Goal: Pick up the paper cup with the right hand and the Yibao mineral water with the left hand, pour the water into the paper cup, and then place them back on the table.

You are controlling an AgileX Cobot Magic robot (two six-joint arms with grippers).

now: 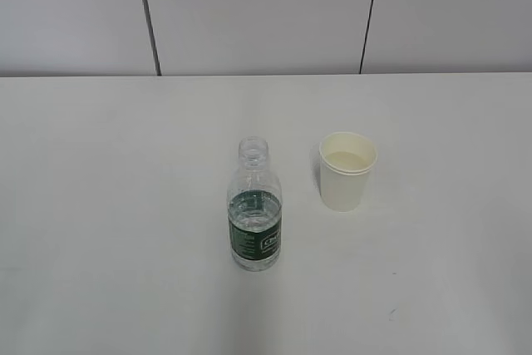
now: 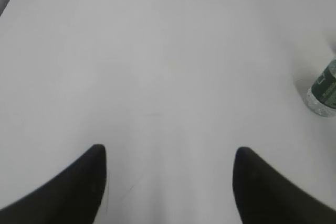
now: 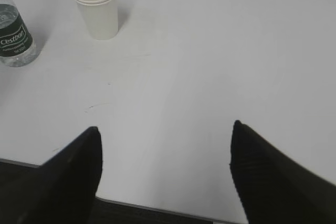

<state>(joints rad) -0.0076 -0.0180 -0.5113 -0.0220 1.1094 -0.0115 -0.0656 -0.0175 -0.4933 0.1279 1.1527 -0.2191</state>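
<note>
The clear bottle with a dark green label (image 1: 254, 209) stands upright and uncapped in the middle of the white table (image 1: 108, 205). The cream paper cup (image 1: 347, 170) stands upright to its right, apart from it. Neither arm shows in the exterior view. My left gripper (image 2: 168, 153) is open and empty over bare table; the bottle's base (image 2: 324, 92) is at that view's right edge. My right gripper (image 3: 164, 129) is open and empty near the table's front edge; the cup (image 3: 96, 6) and bottle (image 3: 14, 32) stand far ahead at the upper left.
A grey panelled wall (image 1: 266, 14) runs behind the table's far edge. The table's front edge (image 3: 157, 208) shows under my right gripper, with dark space below it. A small dark mark (image 1: 391, 314) lies on the table at the front right.
</note>
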